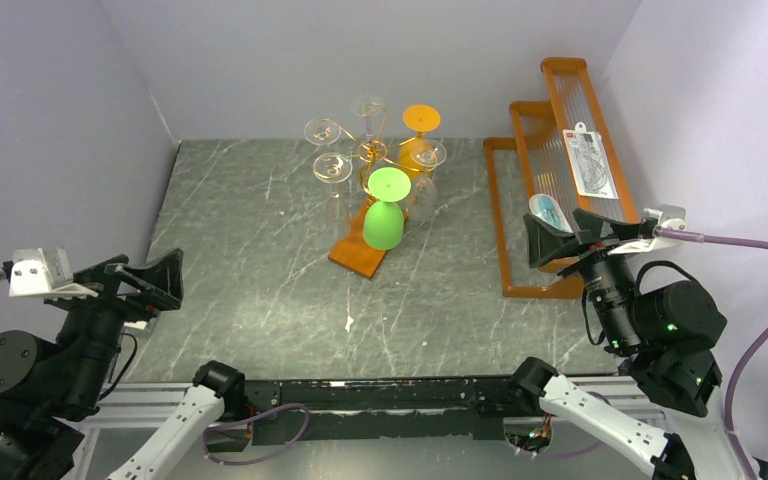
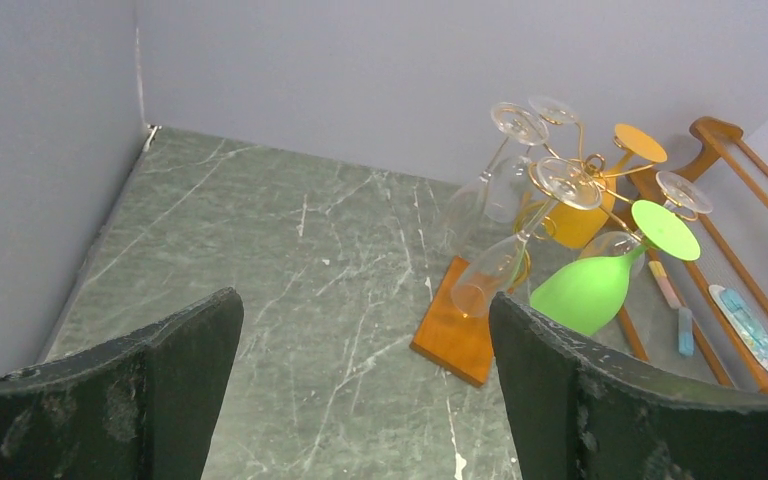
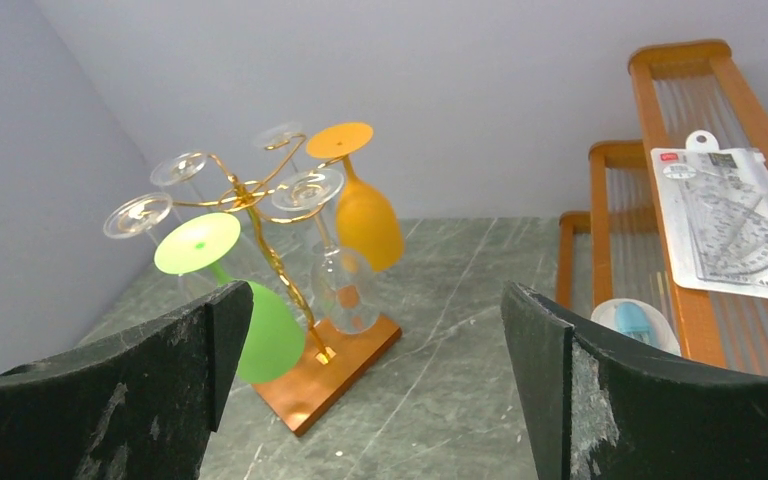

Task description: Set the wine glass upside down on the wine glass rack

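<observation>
I see the green wine glass [image 1: 384,224] hanging bowl-down on the wine glass rack [image 1: 360,258] at upper centre, my left gripper [image 2: 360,310] and right gripper [image 3: 377,292] both spread wide, empty.

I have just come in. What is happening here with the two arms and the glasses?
Nothing is being handled right now. The left gripper and the right gripper are both open and empty, at the near side of the table, well apart from the wine glass rack. A green glass, an orange glass and several clear glasses hang upside down on the rack. No glass stands loose on the table.
</observation>
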Action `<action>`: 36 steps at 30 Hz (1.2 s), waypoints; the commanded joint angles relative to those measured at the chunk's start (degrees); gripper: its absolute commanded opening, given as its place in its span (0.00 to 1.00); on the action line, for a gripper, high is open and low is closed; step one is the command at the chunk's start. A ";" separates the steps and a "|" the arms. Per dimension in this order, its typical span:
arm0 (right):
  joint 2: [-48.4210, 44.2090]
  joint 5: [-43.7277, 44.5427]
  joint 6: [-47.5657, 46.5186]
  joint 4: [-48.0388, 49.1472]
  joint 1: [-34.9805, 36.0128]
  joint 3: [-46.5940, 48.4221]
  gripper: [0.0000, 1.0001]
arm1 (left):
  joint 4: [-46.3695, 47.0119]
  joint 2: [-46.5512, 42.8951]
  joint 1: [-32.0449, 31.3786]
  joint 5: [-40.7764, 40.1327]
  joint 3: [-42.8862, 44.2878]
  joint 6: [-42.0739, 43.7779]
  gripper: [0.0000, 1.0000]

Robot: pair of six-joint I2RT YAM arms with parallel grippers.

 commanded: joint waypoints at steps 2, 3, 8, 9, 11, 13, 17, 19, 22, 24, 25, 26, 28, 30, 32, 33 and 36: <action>1.25 5.86 3.90 -3.56 0.16 1.80 1.00 | -3.65 1.33 0.19 -1.76 1.25 1.82 0.97; 1.55 5.78 3.86 -3.81 0.17 2.08 1.00 | -3.71 1.29 0.19 -2.08 1.13 2.05 0.97; 1.69 4.11 3.58 -2.96 0.07 2.41 1.00 | -3.91 1.18 0.19 -3.53 0.57 1.98 0.97; 1.53 3.87 3.58 -2.81 0.03 2.32 1.00 | -3.79 1.24 0.19 -3.53 0.43 1.90 0.97; 1.15 3.90 3.53 -2.39 -0.01 2.07 1.00 | -3.47 1.16 0.20 -3.54 0.09 1.66 0.97; 0.91 4.35 3.78 -2.35 -0.07 2.01 1.00 | -3.33 1.23 0.19 -3.44 -0.23 1.63 0.97; 0.23 5.31 4.47 -2.69 -0.40 1.75 1.00 | -3.48 1.53 0.19 -3.55 -0.25 1.39 0.97; -0.12 5.88 4.82 -3.23 -0.47 1.86 1.00 | -3.34 1.54 0.19 -3.46 -0.29 1.28 0.97; -0.27 6.24 4.90 -3.89 -0.54 2.09 1.00 | -2.95 1.48 0.19 -3.07 -0.71 1.10 0.97; -0.48 6.05 5.05 -4.02 -0.54 2.02 1.00 | -2.82 1.51 0.19 -2.94 -0.93 0.98 0.97; -0.59 5.80 5.07 -4.06 -0.56 1.85 1.00 | -2.67 1.51 0.19 -2.92 -1.08 0.92 0.97; -0.74 5.66 5.11 -3.99 -0.55 1.69 1.00 | -2.62 1.51 0.19 -2.96 -1.20 0.91 0.97; -0.94 5.49 5.24 -3.83 -0.56 1.34 1.00 | -2.40 1.40 0.19 -2.83 -1.51 0.91 0.97; -1.08 5.34 5.20 -3.71 -0.54 1.03 1.00 | -2.15 1.42 0.19 -2.67 -1.77 0.82 0.97; -1.23 5.23 5.16 -3.52 -0.54 0.80 1.00 | -1.96 1.34 0.20 -2.57 -2.04 0.75 0.97; -1.31 5.24 5.21 -3.45 -0.54 0.69 1.00 | -1.92 1.32 0.24 -2.42 -2.08 0.72 0.97; -1.11 5.12 5.51 -3.61 -0.54 0.71 1.00 | -1.61 1.33 0.19 -2.06 -2.33 0.65 0.97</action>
